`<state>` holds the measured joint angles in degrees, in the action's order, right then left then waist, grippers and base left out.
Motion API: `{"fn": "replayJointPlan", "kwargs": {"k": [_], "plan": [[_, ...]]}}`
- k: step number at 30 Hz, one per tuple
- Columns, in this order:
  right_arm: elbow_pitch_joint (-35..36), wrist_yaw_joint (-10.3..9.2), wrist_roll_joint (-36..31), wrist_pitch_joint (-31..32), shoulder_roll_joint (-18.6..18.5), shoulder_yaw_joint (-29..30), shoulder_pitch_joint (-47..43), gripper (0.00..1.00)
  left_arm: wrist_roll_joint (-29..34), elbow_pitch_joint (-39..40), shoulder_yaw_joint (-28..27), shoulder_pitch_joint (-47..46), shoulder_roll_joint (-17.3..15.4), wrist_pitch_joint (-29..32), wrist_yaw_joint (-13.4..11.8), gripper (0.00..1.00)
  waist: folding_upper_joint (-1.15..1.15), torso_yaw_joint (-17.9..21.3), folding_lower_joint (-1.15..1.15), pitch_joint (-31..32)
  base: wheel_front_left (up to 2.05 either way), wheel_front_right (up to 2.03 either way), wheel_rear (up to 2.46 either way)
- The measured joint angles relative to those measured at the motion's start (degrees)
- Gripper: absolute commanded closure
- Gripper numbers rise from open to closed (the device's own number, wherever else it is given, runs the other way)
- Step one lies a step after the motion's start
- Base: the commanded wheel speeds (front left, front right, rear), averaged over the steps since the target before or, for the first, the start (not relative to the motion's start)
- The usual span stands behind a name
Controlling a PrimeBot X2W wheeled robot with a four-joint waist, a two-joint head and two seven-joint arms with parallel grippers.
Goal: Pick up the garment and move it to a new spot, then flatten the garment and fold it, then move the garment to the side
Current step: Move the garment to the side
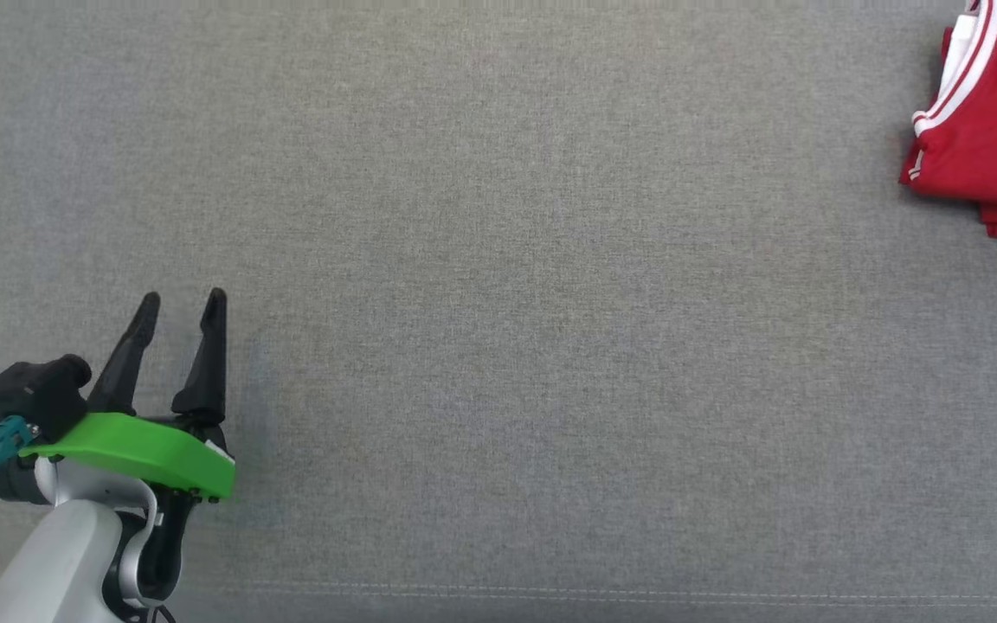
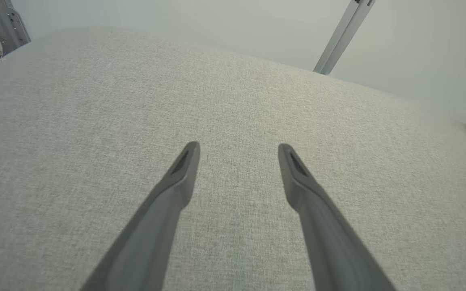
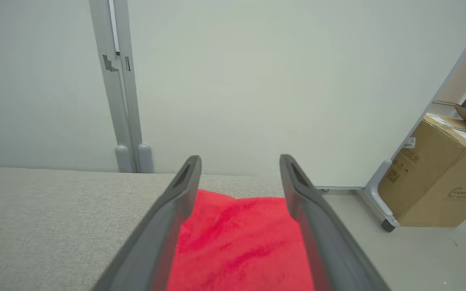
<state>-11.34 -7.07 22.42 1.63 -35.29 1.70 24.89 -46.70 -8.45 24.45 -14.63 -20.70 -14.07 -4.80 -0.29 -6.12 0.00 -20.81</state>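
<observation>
Red garment (image 1: 993, 112) on grey fabric surface (image 1: 498, 260)

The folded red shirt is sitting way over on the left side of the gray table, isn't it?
Not quite. The red shirt is folded and sitting on the gray table, but it is way over on the right side, not the left. The head view shows it at the far right edge.
</observation>
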Motion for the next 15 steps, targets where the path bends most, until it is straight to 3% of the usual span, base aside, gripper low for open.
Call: {"fn": "replayJointPlan", "kwargs": {"k": [4,15], "plan": [[3.5,0.0,-1.79,-4.54,5.2,-3.6,-3.2,0.0,0.78,-2.6,-2.38,1.64,-0.56,-0.19,-0.59,0.0,0.0,0.8,0.0,3.16,0.0,0.0,0.0],[2.5,-0.02,-4.69,-10.25,14.65,-9.77,-16.53,0.0,5.22,-6.68,-4.31,5.86,-1.48,-0.2,-1.29,0.0,0.0,2.39,0.0,11.18,0.0,0.0,0.0]]}}
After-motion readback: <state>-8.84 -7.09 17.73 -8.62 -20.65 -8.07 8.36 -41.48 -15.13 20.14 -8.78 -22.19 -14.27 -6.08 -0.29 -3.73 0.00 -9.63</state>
